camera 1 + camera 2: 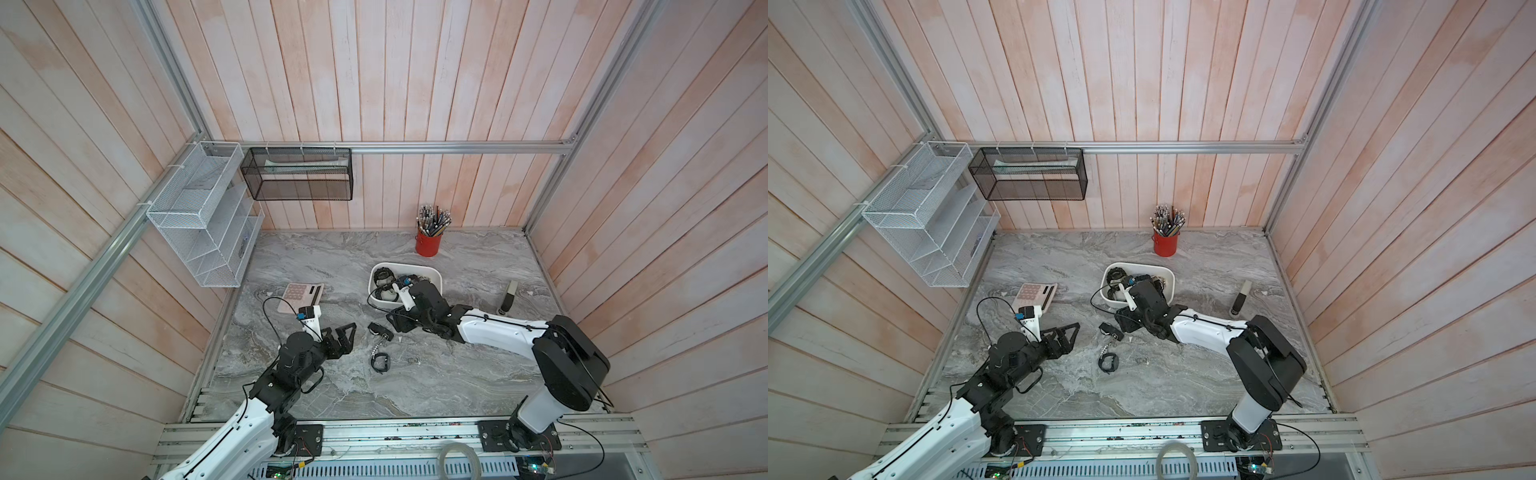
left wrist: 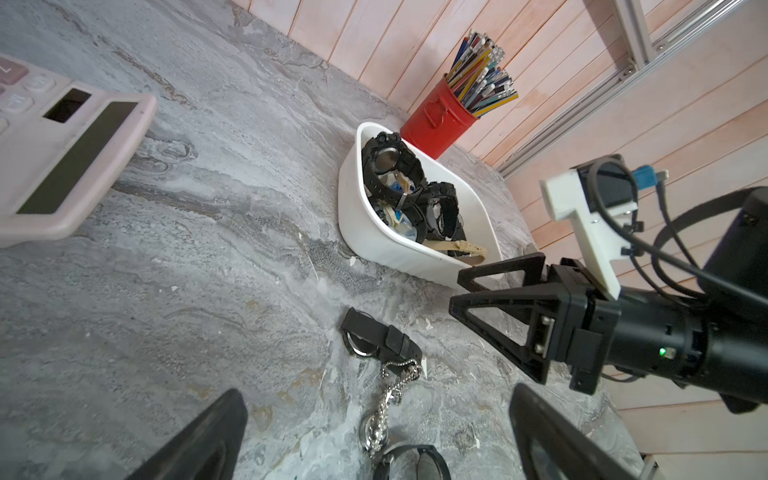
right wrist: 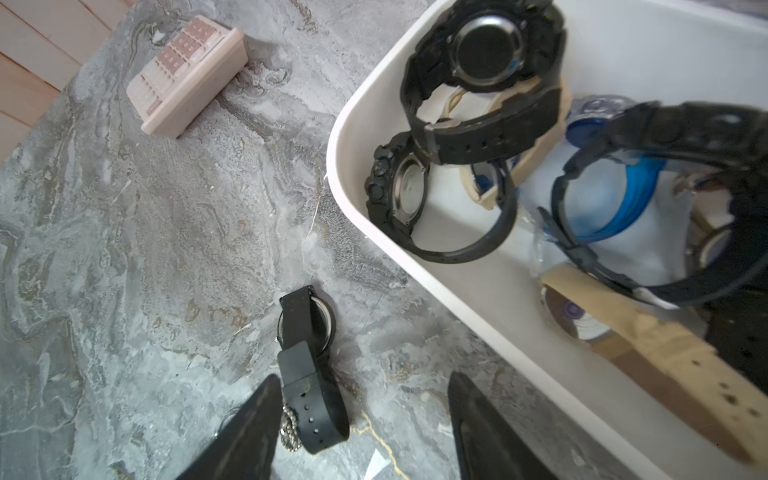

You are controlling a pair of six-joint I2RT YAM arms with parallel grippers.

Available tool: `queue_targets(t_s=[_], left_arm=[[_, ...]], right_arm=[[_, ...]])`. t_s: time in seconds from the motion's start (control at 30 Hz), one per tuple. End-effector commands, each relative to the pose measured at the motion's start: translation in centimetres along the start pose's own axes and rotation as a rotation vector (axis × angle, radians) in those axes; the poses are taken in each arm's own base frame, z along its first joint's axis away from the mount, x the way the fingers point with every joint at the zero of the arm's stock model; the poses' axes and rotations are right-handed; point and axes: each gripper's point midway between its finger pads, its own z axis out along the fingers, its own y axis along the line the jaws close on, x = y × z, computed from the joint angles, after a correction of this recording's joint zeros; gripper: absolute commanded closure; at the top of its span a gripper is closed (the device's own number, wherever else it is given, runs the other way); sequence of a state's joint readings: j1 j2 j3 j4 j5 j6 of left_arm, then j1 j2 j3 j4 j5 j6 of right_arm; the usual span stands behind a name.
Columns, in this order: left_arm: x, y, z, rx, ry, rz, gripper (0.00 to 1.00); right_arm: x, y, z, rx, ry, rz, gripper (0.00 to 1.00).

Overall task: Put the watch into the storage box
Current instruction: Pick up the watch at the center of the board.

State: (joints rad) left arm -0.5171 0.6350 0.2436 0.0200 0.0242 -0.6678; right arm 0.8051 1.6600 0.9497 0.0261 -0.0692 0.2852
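Note:
A black-strapped watch [image 1: 379,330] [image 1: 1111,331] [image 3: 306,332] lies face down on the marble table, just in front of the storage box. The white storage box [image 1: 405,266] [image 1: 1142,265] [image 2: 353,208] [image 3: 336,137] holds several watches. My right gripper [image 1: 395,324] [image 1: 1124,322] [image 2: 455,291] [image 3: 361,378] hangs low over the watch. Its jaws stand apart, with the strap's end close to one finger [image 3: 253,419]. A silver chain watch [image 1: 379,345] [image 2: 380,419] and another black watch [image 1: 380,362] [image 2: 411,461] lie nearer the front. My left gripper [image 1: 347,336] [image 1: 1071,332] [image 2: 376,390] is wide open to their left, holding nothing.
A pink calculator [image 1: 299,296] lies at the left. A red pen cup [image 1: 429,243] stands behind the box. A small grey and black object [image 1: 508,297] lies at the right. White [image 1: 203,216] and black [image 1: 297,174] mesh baskets hang on the walls.

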Motion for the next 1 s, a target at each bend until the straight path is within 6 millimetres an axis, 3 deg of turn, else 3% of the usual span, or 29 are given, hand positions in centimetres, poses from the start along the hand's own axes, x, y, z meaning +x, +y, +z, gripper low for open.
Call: queue_targets(t_s=[0.0, 0.2, 0.6, 0.97], left_arm=[[0.3, 0.6, -0.2, -0.016, -0.001, -0.016, 0.0], [0.2, 0.5, -0.3, -0.018, -0.002, -0.006, 0.0], [-0.1, 0.4, -0.3, -0.028, 0.001, 0.007, 0.0], [-0.1, 0.3, -0.3, -0.027, 0.006, 0.008, 0.0]], right_arm=[[0.4, 0.9, 0.9, -0.02, 0.043, -0.014, 0.38], [1.2, 1.2, 2.7, -0.009, 0.108, -0.026, 0.42], [3.2, 2.7, 4.6, -0.022, 0.167, -0.042, 0.4], [2.8, 2.9, 5.8, -0.013, 0.165, -0.054, 0.6]])
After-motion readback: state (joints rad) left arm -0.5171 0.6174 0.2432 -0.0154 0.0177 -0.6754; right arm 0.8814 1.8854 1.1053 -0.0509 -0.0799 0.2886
